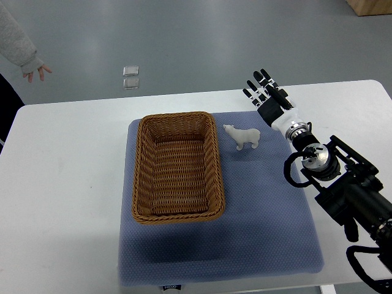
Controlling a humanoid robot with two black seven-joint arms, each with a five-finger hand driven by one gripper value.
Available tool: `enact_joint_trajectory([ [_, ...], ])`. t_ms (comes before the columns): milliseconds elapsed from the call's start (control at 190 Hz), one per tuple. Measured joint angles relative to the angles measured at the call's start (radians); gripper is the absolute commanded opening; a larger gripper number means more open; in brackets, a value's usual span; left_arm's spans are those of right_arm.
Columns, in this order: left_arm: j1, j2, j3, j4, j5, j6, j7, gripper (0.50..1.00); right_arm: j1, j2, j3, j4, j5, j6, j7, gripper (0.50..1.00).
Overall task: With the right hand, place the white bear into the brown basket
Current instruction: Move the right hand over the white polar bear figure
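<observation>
Top view. A white table (67,184) carries a blue-grey mat (263,226), on which a brown basket (177,215) of woven wicker stands, its long axis running from 12 to 6 o'clock. The white bear (242,136) stands on the mat just beside the basket's upper right corner, at about 2 o'clock from the basket's centre, apart from its rim. The bear's long axis lies roughly 9 to 3 o'clock, head toward the basket at 9 o'clock, rump toward 3 o'clock. Only bare mat lies between bear and basket rim.

The right hand (264,90) hovers at about 1 o'clock from the bear, near the mat's far right corner, fingers extended and slightly spread, holding nothing; its arm enters from the lower right. The left hand is out of frame.

On the grey floor beyond the table lie two small clear squares (130,76). A person's hand (37,72) with a grey sleeve shows at the upper left corner. A small dark label (173,286) at the mat's near edge is too small to read.
</observation>
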Motion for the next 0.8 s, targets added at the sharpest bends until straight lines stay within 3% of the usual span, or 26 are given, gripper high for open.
enact_joint_trajectory([
  [621, -0.005, 0.000, -0.004, 0.004, -0.004, 0.000, 0.000, 1.000, 0.061, -0.038, -0.085, 0.000, -0.105, -0.028, -0.011, 0.928],
  [800, -0.005, 0.000, -0.002, 0.004, -0.004, 0.000, 0.000, 1.000, 0.186, -0.129, -0.272, 0.002, -0.353, -0.077, -0.084, 0.928],
])
